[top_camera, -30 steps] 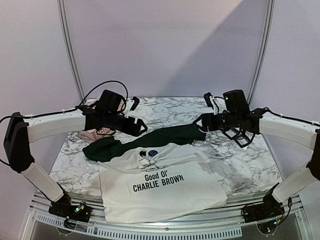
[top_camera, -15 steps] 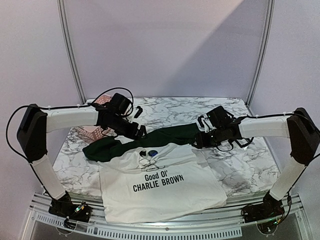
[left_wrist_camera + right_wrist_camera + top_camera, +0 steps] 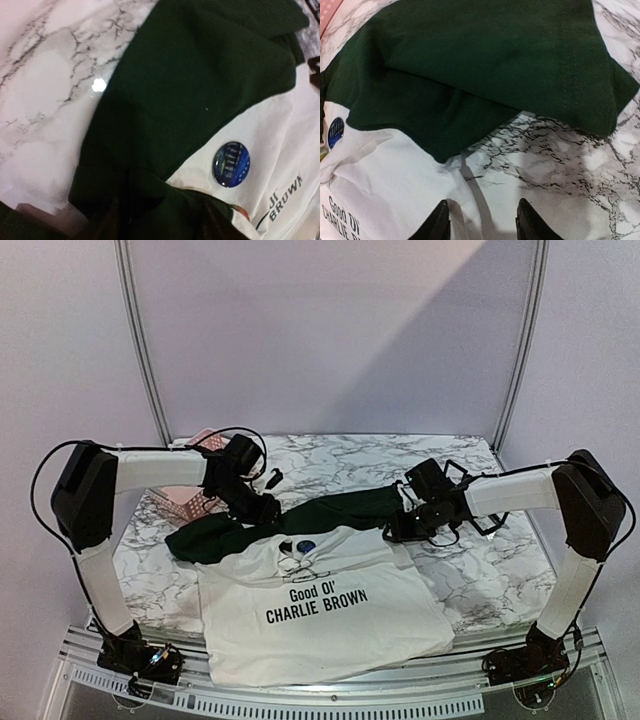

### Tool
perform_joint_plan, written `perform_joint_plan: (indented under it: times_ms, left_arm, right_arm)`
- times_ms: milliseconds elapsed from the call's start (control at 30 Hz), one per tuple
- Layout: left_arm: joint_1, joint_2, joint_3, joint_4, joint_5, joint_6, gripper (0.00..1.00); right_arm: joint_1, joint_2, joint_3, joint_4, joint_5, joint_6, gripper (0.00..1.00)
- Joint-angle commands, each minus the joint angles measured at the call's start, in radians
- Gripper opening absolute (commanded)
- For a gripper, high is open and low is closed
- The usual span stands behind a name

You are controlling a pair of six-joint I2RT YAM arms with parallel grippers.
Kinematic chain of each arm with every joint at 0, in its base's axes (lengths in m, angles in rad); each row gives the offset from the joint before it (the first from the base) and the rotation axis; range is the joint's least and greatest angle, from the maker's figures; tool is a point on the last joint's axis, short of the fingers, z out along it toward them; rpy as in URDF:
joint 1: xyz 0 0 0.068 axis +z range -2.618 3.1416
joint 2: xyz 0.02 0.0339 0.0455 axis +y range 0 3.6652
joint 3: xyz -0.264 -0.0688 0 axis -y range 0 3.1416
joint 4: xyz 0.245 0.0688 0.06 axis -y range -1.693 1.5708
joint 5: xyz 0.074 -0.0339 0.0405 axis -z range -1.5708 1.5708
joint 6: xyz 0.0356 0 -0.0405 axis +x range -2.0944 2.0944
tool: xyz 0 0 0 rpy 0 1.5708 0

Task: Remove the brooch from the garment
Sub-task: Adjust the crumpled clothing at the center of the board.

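Note:
The garment (image 3: 320, 615), a white T-shirt with dark green sleeves and black print, lies flat at the table's front middle. The brooch (image 3: 306, 545), a round blue glossy button, sits on its chest near the collar. It also shows in the left wrist view (image 3: 231, 164) and at the left edge of the right wrist view (image 3: 335, 132). My left gripper (image 3: 268, 510) is open and low over the left green sleeve (image 3: 190, 85), with nothing held; in the left wrist view (image 3: 160, 225) the brooch lies ahead to its right. My right gripper (image 3: 395, 530) is open and empty over the shirt's right shoulder edge (image 3: 395, 185).
A pink patterned object (image 3: 188, 505) lies at the back left beside the left arm. The marble table (image 3: 480, 570) shows bare to the right of the shirt. The right green sleeve (image 3: 495, 65) lies folded just ahead of the right fingers (image 3: 440, 220).
Both arms have come down toward the shirt. The left gripper now hangs over the left sleeve, the right gripper by the right shoulder. The shirt and brooch have not moved.

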Motion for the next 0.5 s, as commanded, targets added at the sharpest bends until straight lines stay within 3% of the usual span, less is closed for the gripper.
perform_joint_plan:
  times_ms: [0, 233, 367, 467]
  left_arm:
    - [0.006, 0.036, 0.027, -0.059, 0.070, 0.016, 0.46]
    - [0.003, 0.034, 0.027, -0.068, 0.019, 0.021, 0.41]
    - [0.002, 0.026, 0.031, -0.068, 0.030, 0.026, 0.03]
    - [0.003, 0.000, 0.031, -0.064, 0.020, 0.028, 0.00]
  right_arm:
    - [0.003, 0.015, 0.019, 0.035, -0.056, 0.007, 0.38]
    - [0.003, 0.032, 0.030, 0.051, -0.093, 0.020, 0.30]
    - [0.004, 0.029, 0.029, 0.053, -0.092, 0.025, 0.11]
    - [0.003, 0.022, 0.026, 0.052, -0.068, 0.035, 0.00]
